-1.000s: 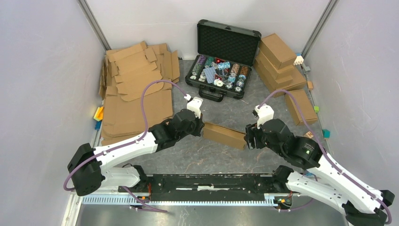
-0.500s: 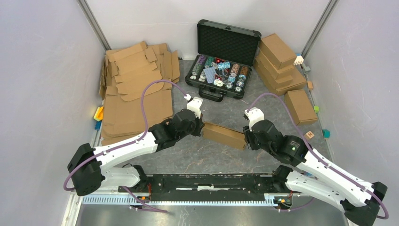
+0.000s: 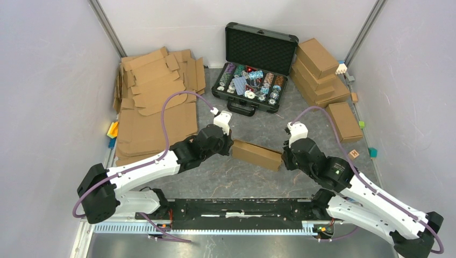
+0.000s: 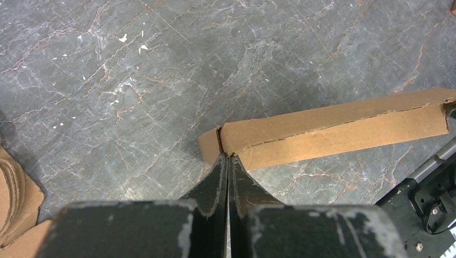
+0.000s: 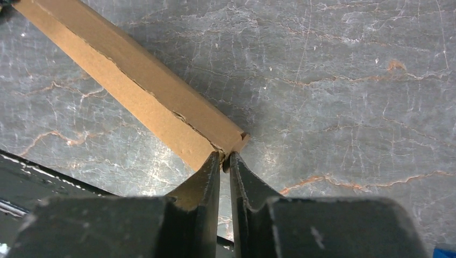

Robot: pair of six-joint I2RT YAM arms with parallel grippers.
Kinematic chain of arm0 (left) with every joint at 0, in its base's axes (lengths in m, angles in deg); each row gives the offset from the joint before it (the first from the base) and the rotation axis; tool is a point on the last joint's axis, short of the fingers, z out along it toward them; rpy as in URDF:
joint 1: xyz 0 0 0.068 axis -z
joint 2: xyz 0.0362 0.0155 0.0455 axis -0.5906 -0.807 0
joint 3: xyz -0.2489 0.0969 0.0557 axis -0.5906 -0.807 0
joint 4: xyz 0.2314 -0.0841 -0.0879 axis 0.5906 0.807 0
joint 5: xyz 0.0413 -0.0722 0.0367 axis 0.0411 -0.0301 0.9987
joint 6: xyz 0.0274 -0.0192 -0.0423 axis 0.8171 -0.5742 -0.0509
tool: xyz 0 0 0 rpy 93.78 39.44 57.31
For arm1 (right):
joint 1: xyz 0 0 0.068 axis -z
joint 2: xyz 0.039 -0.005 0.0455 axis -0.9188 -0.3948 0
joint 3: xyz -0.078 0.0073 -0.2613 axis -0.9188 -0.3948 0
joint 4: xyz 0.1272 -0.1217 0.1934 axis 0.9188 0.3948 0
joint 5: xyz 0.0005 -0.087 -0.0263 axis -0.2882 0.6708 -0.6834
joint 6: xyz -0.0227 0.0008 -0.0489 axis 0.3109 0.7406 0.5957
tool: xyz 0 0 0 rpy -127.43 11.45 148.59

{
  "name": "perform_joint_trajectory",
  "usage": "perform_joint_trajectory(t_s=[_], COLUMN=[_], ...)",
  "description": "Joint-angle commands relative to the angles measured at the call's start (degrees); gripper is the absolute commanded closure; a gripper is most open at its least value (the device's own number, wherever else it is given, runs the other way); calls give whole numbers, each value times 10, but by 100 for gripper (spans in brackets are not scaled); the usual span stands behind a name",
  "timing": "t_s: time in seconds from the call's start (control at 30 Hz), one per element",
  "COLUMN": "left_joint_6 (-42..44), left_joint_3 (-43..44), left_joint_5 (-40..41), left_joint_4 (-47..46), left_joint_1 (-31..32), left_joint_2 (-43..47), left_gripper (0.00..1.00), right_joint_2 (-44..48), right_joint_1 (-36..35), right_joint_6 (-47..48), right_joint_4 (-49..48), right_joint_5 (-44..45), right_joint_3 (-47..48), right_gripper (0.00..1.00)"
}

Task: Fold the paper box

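While the top view looks down on me, the paper box point(image 3: 257, 154) lies as a shallow folded shape at the middle of the grey table point(image 3: 226, 177). My left gripper point(image 3: 230, 148) is at its 9 o'clock end and my right gripper point(image 3: 283, 157) at its 3 o'clock end. Flat cardboard blanks point(image 3: 153, 102) pile at 10 o'clock, an open chip case point(image 3: 253, 80) sits at 12, and finished boxes point(image 3: 322, 80) stack at 2.

In the left wrist view, my left gripper point(image 4: 226, 157) is clenched tight, its tips butting the corner of the paper box point(image 4: 333, 126).

In the right wrist view, my right gripper point(image 5: 226, 156) has its fingers drawn close with a thin slit between them, at the corner of the paper box point(image 5: 140, 86). I cannot tell whether cardboard is nipped there.

I judge the box to be light, with stiff walls, soft corners and a springy lid. It is best taken by the end walls.
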Motion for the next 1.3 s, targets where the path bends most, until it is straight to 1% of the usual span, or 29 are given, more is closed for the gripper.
perform_joint_trajectory(t_s=[0.0,0.17,0.33,0.77,0.93,1.27], left_joint_6=[-15,-16,-16,-14,-13,-13], left_joint_3=[6,6,9,14,17,16], left_joint_5=[-6,-6,-5,0,1,16], left_joint_4=[41,41,41,41,41,41], left_joint_1=[5,5,6,11,14,18], left_joint_2=[-5,-5,-12,-20,-30,-35], left_gripper=[98,98,98,98,98,98], right_joint_2=[10,11,-16,-35,-40,-38], right_joint_1=[4,8,10,22,34,69], right_joint_6=[-57,-104,-147,-201,-220,-225], right_joint_4=[-28,-27,14,38,35,44], right_joint_5=[8,-11,-9,-30,-52,-84], right_joint_3=[3,13,39,62,67,72], right_gripper=[85,91,92,93,93,94])
